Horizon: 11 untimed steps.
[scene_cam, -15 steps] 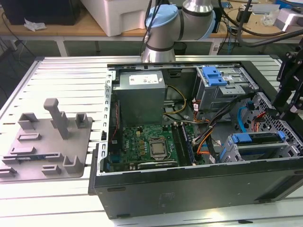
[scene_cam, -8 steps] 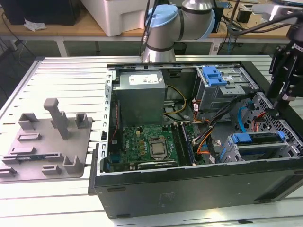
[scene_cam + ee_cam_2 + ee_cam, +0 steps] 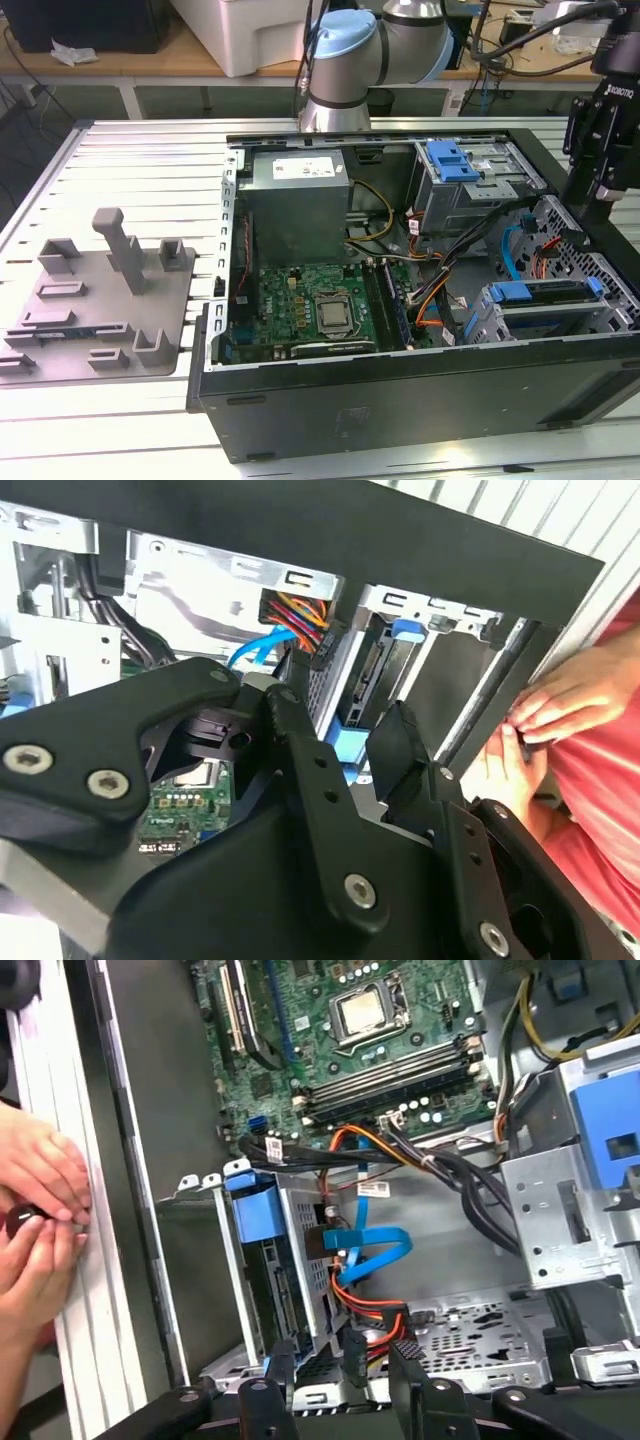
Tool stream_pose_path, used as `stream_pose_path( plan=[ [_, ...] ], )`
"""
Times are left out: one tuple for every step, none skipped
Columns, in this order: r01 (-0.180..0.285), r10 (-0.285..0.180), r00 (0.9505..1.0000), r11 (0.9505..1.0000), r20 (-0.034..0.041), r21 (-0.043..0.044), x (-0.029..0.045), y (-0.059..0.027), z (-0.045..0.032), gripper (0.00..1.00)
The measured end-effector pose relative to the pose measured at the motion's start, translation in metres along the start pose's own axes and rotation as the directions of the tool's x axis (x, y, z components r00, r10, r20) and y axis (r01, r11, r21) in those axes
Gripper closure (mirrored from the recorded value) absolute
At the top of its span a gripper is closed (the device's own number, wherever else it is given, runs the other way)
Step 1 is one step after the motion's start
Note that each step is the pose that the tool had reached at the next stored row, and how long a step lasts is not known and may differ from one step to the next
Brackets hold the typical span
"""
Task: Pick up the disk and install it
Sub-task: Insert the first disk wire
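The disk (image 3: 540,293) sits edge-up in the lower grey drive cage at the exterior view's right end of the open computer case, its blue carrier frame showing along the top. In the first wrist view the disk (image 3: 272,1295) stands in its slot with the blue tab above it. My gripper (image 3: 592,205) hangs just above and behind that cage. In both wrist views the gripper (image 3: 345,1375) (image 3: 345,720) is open, fingers (image 3: 410,1370) spread apart with nothing held between them, above the cage and its cables.
A person's hands (image 3: 40,1210) (image 3: 555,705) are beyond the case's edge close to the drive cage. An upper cage with a blue latch (image 3: 455,162), the motherboard (image 3: 310,305), power supply (image 3: 298,205) and loose cables (image 3: 365,1250) crowd the case. A grey fixture tray (image 3: 95,300) lies at the exterior view's left.
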<state>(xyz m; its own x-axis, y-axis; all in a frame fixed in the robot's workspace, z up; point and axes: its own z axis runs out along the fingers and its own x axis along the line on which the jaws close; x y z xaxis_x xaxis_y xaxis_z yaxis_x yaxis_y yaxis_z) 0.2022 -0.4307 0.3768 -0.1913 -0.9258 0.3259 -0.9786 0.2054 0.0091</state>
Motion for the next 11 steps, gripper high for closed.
stream_pose_path(
  plan=[
    [-0.001, 0.001, 1.0, 1.0, -0.0086, 0.0017, -0.0002, -0.0001, 0.0002, 0.5],
    [-0.002, 0.002, 0.9997, 1.0, -0.0228, 0.0045, -0.0006, -0.0002, 0.0005, 0.5],
    [-0.003, 0.004, 0.9991, 1.0, -0.0434, 0.0086, -0.0015, -0.0002, 0.0006, 0.5],
    [-0.004, 0.005, 0.9984, 0.9999, -0.0565, 0.0112, -0.0031, 0.0, 0.0003, 0.5],
    [-0.004, 0.005, 0.998, 0.9999, -0.0625, 0.0124, -0.0048, 0.0003, -0.0003, 0.5],
    [-0.005, 0.006, 0.9977, 0.9999, -0.0677, 0.0134, -0.0064, 0.0005, -0.0007, 0.5],
    [-0.005, 0.006, 0.9974, 0.9999, -0.0711, 0.014, -0.0073, 0.0002, -0.0008, 0.5],
    [-0.007, 0.008, 0.9972, 0.9999, -0.074, 0.014, -0.0084, -0.0007, -0.0004, 0.5],
    [-0.008, 0.009, 0.997, 0.9999, -0.0763, 0.0141, -0.0092, -0.0016, -0.0002, 0.5],
    [-0.009, 0.01, 0.9969, 0.9999, -0.0776, 0.0141, -0.01, -0.0022, 0.0002, 0.5],
    [-0.011, 0.012, 0.9967, 0.9998, -0.0796, 0.0134, -0.0116, -0.0027, 0.0006, 0.5]
  ],
)
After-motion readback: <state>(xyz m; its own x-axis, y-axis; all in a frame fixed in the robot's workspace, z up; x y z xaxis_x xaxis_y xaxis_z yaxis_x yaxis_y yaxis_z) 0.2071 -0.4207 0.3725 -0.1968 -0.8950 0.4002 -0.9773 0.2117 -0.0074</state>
